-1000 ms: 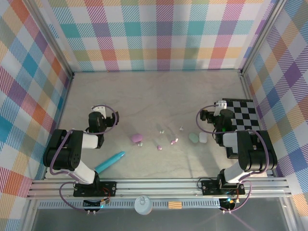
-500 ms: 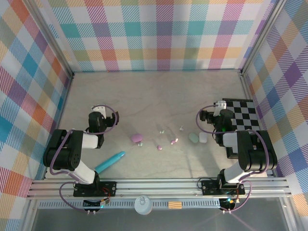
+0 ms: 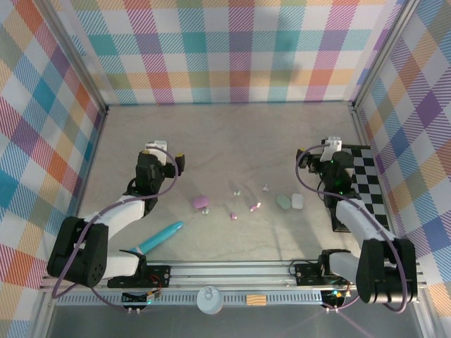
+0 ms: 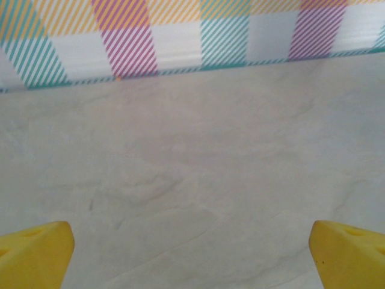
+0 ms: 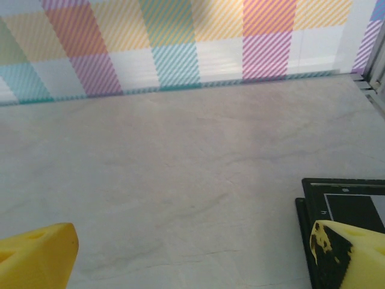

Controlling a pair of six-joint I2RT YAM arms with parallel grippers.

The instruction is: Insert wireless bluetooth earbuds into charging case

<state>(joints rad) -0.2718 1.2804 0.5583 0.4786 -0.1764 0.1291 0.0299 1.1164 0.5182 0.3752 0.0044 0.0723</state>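
Note:
Several tiny earbuds lie loose at mid-table: a mint one [image 3: 237, 191], a white one [image 3: 266, 188] and purple ones [image 3: 254, 207] [image 3: 232, 216]. A purple charging case [image 3: 201, 202] sits to their left, with another small earbud [image 3: 206, 210] at its edge. A mint case [image 3: 283, 202] and a white case [image 3: 297, 201] sit to their right. My left gripper [image 3: 166, 151] [image 4: 192, 259] is open over bare table, up and left of the purple case. My right gripper [image 3: 317, 150] [image 5: 192, 259] is open too, beyond the mint and white cases. Nothing is between either pair of yellow fingertips [image 4: 33, 253] [image 5: 36, 253].
A long turquoise stick [image 3: 161, 236] lies near the left arm's base. A black-and-white checkerboard [image 3: 366, 176] [image 5: 346, 205] lies flat at the right edge, beside my right gripper. Plaid walls [image 3: 232, 49] close in three sides.
Both arms have unfolded from their tucked pose. Each gripper has moved away from its base toward the far wall. The earbuds and cases have not moved.

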